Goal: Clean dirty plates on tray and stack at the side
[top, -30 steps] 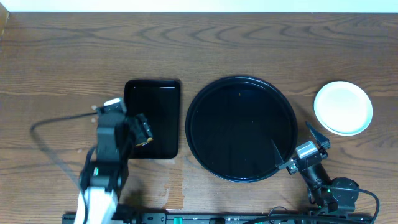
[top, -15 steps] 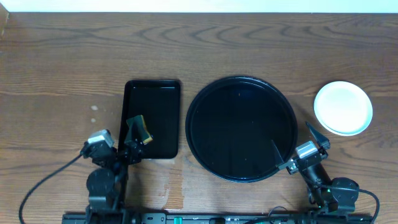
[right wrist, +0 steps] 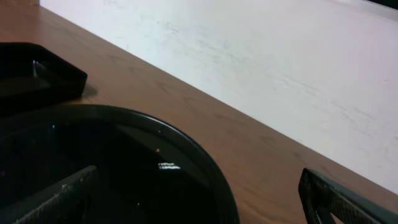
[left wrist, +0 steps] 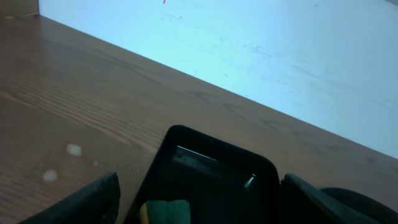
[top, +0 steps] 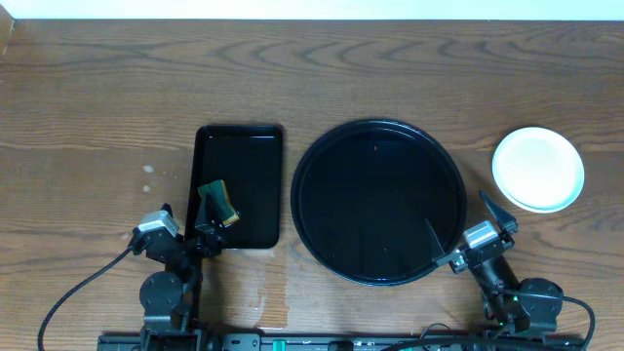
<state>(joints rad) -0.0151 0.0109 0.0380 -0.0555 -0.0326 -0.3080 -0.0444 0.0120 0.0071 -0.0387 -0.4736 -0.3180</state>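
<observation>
The round black tray (top: 379, 202) lies in the middle of the table with nothing on it; its rim also shows in the right wrist view (right wrist: 193, 152). A pale round plate (top: 538, 169) lies on the wood to the right of the tray; I cannot tell whether others lie under it. My left gripper (top: 187, 226) is open and empty at the front left, its fingers (left wrist: 199, 182) on either side of the left edge of the small rectangular tray. My right gripper (top: 466, 227) is open and empty over the round tray's front right rim (right wrist: 199, 174).
A small rectangular black tray (top: 239, 185) lies left of the round tray, with a green-and-yellow sponge (top: 218, 202) lying on its near half; the sponge also shows in the left wrist view (left wrist: 165, 211). A few pale specks (top: 146, 171) mark the wood to its left.
My left arm has drawn back a little toward the table's front edge. The sponge stays on that tray. The right arm has not moved.
</observation>
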